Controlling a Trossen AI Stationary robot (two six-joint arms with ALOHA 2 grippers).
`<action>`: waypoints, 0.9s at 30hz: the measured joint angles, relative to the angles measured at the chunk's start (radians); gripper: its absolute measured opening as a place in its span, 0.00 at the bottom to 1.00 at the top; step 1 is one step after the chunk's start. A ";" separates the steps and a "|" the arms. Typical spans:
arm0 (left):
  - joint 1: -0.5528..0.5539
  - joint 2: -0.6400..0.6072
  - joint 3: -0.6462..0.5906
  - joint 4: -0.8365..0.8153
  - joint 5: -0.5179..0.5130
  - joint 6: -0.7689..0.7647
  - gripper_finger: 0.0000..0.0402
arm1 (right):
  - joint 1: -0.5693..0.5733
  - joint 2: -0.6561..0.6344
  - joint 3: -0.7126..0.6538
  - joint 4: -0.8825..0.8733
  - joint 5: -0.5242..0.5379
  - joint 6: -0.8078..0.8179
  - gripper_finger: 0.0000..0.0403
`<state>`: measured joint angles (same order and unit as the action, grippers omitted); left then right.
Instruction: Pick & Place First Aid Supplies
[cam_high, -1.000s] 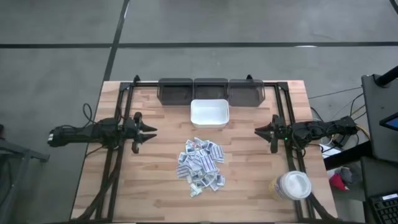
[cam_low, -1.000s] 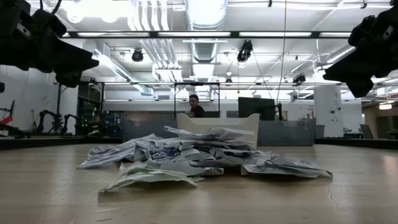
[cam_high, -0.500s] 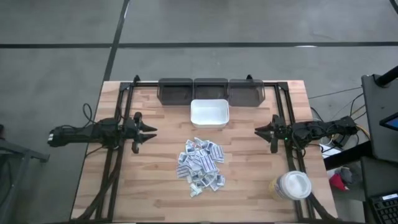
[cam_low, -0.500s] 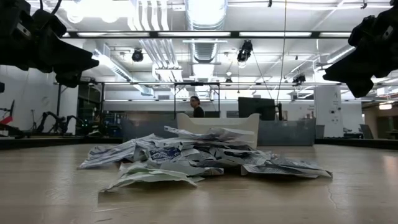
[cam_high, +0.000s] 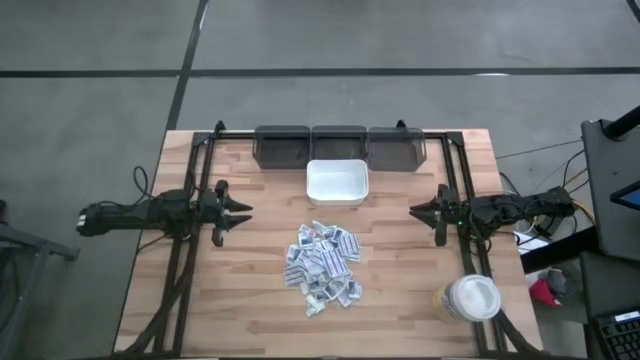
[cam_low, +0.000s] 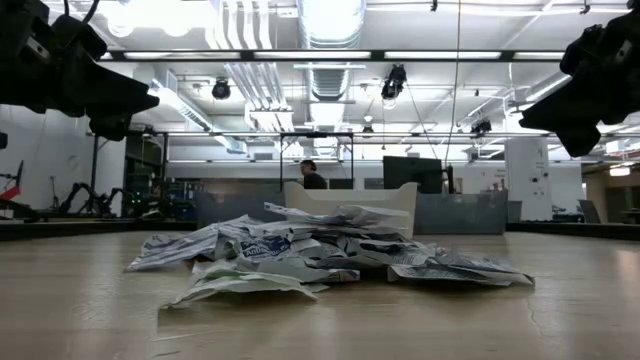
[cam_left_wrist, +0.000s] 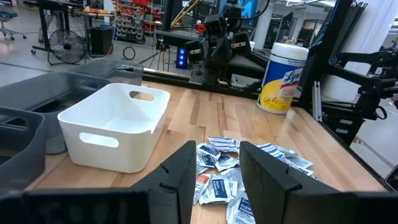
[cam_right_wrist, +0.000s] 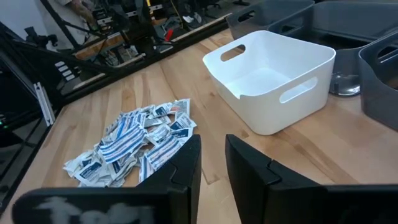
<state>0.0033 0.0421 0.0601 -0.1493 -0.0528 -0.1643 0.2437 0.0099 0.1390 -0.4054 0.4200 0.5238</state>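
At the left of the overhead frame the left gripper (cam_high: 240, 211) hangs above the table's left edge, its fingers (cam_left_wrist: 180, 171) parted with nothing between them; it points inward at the heap, which looks to me like a ready pose from which either arm can reach the middle. In the centre, the first aid supplies (cam_high: 322, 264) lie in one loose pile on the wooden table (cam_high: 200, 310), sachets overlapping so thickly that I cannot count them, certainly dozens, mostly white with blue print. Just above the pile in the frame sits one white bin (cam_high: 337, 182), empty, open side up, presumably placed close so the carry is short. Behind it along the top edge stand three dark bins (cam_high: 339, 146) in a row. To the right, the right gripper (cam_high: 422, 212) mirrors the other arm, fingers (cam_right_wrist: 186, 163) a narrower gap apart and clasping nothing. At lower right stands one round wipes tub (cam_high: 471, 298), well clear of the pile, so apparently not in play
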 joint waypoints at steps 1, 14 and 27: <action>0.000 0.000 0.000 0.000 0.000 0.000 0.31 | 0.000 0.000 0.000 0.001 0.000 0.003 0.19; 0.000 0.000 0.000 0.004 -0.051 0.262 0.31 | 0.000 0.000 0.000 0.027 0.000 0.030 0.17; 0.000 0.000 0.000 0.027 -0.054 0.236 0.31 | 0.000 0.000 0.000 0.070 -0.025 0.153 0.16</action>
<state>0.0036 0.0419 0.0597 -0.1221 -0.1070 0.0718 0.2436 0.0103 0.1394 -0.3349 0.3952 0.6765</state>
